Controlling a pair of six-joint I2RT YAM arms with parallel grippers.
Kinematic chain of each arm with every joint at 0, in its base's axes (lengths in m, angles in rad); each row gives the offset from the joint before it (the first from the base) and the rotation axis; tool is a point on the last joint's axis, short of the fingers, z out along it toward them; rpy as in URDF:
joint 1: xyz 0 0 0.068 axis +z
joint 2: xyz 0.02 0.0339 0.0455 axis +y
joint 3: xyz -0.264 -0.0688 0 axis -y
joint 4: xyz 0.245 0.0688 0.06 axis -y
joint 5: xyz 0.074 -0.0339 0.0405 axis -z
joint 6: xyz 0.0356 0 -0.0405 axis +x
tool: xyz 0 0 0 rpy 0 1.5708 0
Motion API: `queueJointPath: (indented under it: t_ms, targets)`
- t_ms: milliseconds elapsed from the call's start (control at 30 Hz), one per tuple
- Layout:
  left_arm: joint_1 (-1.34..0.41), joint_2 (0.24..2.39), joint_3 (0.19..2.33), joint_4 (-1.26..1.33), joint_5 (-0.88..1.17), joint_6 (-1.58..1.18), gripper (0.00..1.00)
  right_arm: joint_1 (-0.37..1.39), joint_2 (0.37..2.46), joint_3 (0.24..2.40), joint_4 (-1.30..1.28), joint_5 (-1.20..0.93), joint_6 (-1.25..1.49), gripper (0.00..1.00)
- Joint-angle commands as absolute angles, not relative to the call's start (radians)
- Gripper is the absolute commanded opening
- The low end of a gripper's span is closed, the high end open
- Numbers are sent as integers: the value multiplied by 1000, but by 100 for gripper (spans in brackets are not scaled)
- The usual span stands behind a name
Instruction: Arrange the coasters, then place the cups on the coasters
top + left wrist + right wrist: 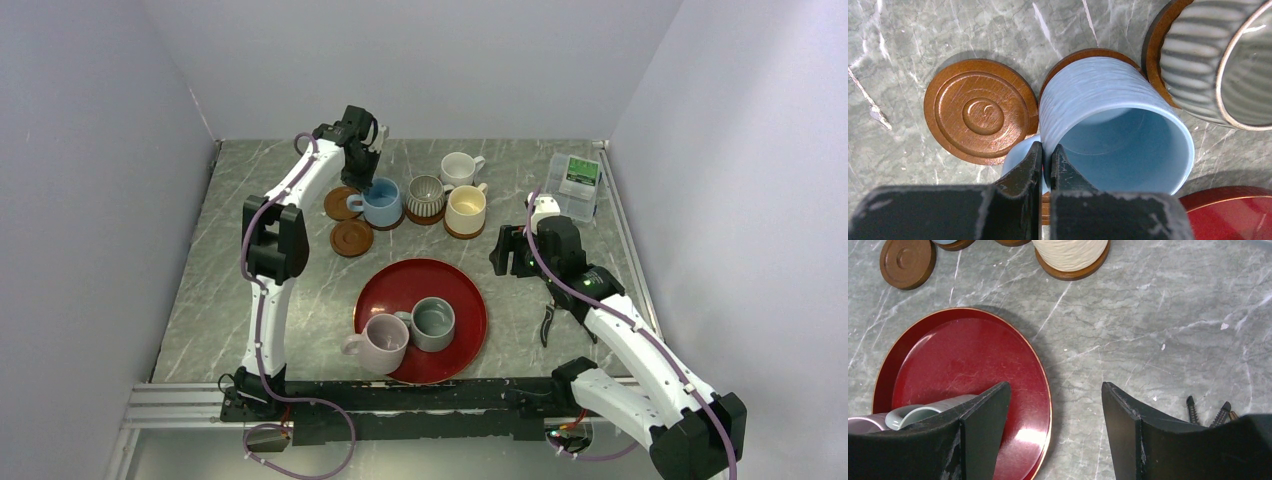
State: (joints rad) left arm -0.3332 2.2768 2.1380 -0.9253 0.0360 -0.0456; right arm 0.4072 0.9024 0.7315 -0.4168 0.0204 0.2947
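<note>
My left gripper (1047, 152) is shut on the rim wall of the light blue cup (1113, 115), one finger inside and one outside by the handle. That cup stands on a coaster (1088, 52). A bare coaster (980, 110) lies beside it, and another (352, 238) lies nearer. The ribbed cup (427, 197) and the cream cup (465, 210) each sit on a coaster. The white cup (460, 167) stands behind them. My right gripper (1055, 390) hangs open and empty over the table, right of the tray.
A glossy red tray (420, 285) in the middle holds the lilac cup (380, 343) and the grey-green cup (432, 322). A clear plastic box (575, 185) stands at the back right. A black hand tool (547, 322) lies by the right arm.
</note>
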Motion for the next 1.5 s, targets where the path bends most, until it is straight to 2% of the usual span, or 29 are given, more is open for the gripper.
queueJointPath:
  t_ms: [0, 133, 400, 567, 767, 900, 1167, 1467]
  targets:
    - [-330, 2259, 2199, -901, 54, -61, 3, 407, 897, 732, -377, 23, 291, 71]
    - [-330, 2259, 2196, -906, 59, -61, 5, 407, 896, 732, -378, 26, 292, 72]
    - [-330, 2260, 2194, -906, 69, -67, 21, 407, 877, 726, -374, 28, 290, 75]
    - [-330, 2247, 2193, -901, 81, -66, 26, 407, 879, 725, -374, 26, 291, 75]
    - [-330, 2220, 2181, -889, 91, -67, 38, 407, 869, 723, -371, 27, 290, 75]
    - [-330, 2163, 2143, -849, 87, -72, 49, 407, 865, 725, -374, 25, 291, 76]
    - [-330, 1921, 1950, -718, 88, -75, 72, 409, 884, 733, -379, -83, 286, 76]
    - [-330, 1585, 1502, -557, 94, -65, 75, 468, 924, 719, -417, -150, 416, 74]
